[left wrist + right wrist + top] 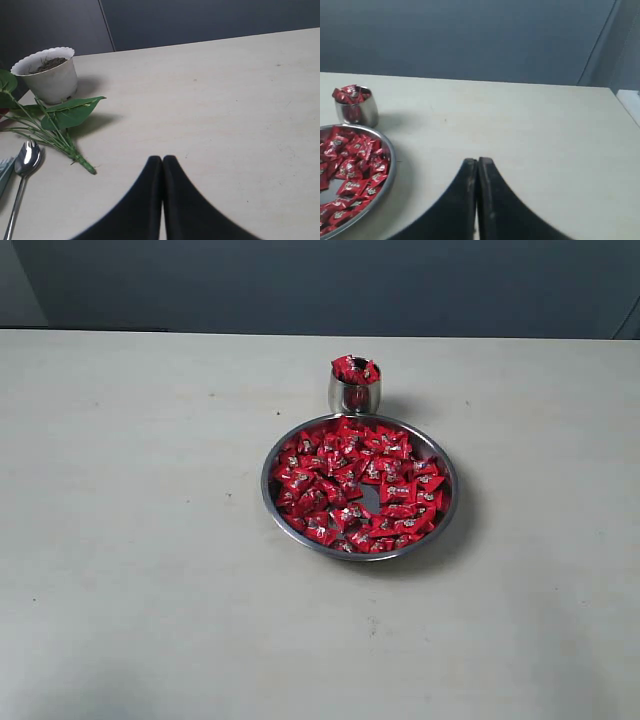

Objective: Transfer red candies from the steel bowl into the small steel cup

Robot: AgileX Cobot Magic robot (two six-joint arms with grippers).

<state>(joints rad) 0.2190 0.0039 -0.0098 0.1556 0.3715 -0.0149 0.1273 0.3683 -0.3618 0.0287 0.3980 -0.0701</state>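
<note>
Jaws of the left gripper and the right gripper are pressed tip to tip, holding nothing. From the exterior view neither arm shows; the wide, shallow steel bowl sits near the middle of the pale tabletop, a little toward its right edge, thick with shiny wrapped red candies save for a bare patch near its centre; the small steel cup stands just beside the bowl's far rim, candies heaped above its lip. In the left wrist view that gripper hangs over bare tabletop near a white pot of soil, a green leafy stem and a steel spoon, its handle cut off by the frame. In the right wrist view the gripper is well apart from bowl and cup; the bowl is cropped. I judge the arms parked between transfers, or the filling near done; another candy calls for the jaws to part, pinch one wrapper, then release over a heap with little room; how full the cup is below cannot be told.
</note>
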